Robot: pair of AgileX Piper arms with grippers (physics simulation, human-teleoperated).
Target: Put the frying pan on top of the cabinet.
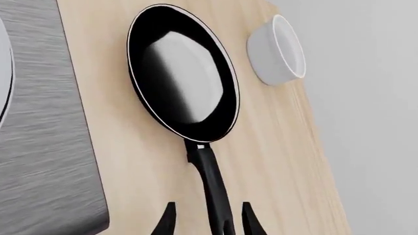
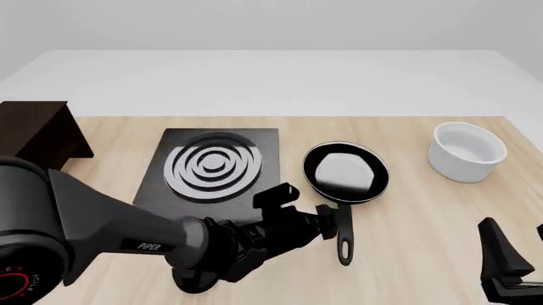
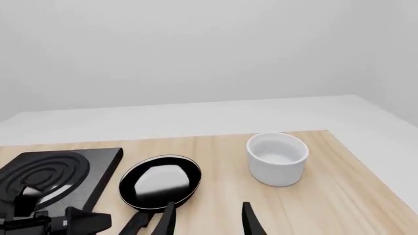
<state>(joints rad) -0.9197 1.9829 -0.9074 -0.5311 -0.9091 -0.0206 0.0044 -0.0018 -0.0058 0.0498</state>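
From the left wrist, the left claw point(image 1: 207, 220) stands wide, its fingers either side of the frying pan point(image 1: 183, 73) handle, the pan bowl straight ahead. In the front view the cabinet point(image 2: 38, 132) sits far behind that arm, at the table's left edge. The right claw point(image 3: 207, 220) is spread wide on nothing, the white bowl point(image 3: 277, 158) just ahead.

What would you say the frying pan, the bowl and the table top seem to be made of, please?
Frying pan: glossy black, probably coated metal; a pale sheen reflects inside it. White bowl: smooth and matt, likely ceramic or plastic. Table top: light wood, with a visible fine grain. These are renders, so the materials stay a guess.
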